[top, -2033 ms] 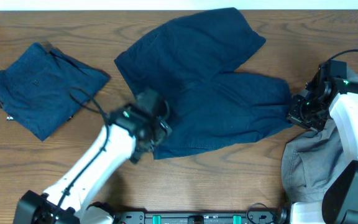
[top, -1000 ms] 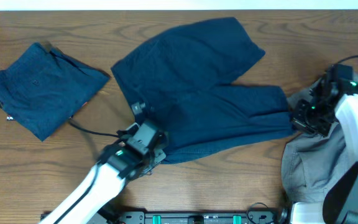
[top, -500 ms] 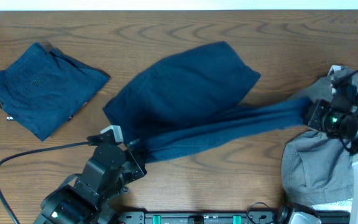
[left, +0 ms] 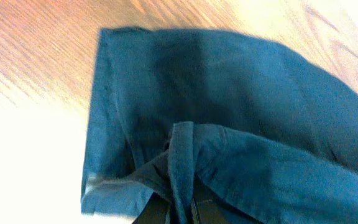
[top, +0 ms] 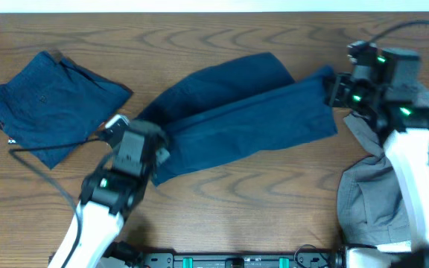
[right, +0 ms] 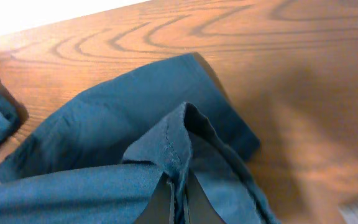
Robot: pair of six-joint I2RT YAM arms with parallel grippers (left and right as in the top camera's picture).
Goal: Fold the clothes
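Observation:
Dark navy shorts (top: 237,119) lie across the middle of the table, doubled lengthwise into a long slanted band. My left gripper (top: 157,152) is shut on their lower-left end. In the left wrist view, its fingers (left: 182,210) pinch a ridge of navy cloth (left: 241,93). My right gripper (top: 332,89) is shut on the upper-right end. In the right wrist view, a raised fold of the navy fabric (right: 104,124) runs down between its fingertips (right: 178,202). The band is held between the two grippers, well above the wood.
A folded navy garment (top: 51,104) rests at the far left. A crumpled light grey garment (top: 371,201) lies at the right edge under my right arm. A black cable (top: 43,152) trails from the left arm. The wooden table (top: 274,208) shows bare along the front.
Both grippers have swung away from the front edge toward the back, carrying the near edge of the shorts over the rest. The cloth now forms a narrower doubled band.

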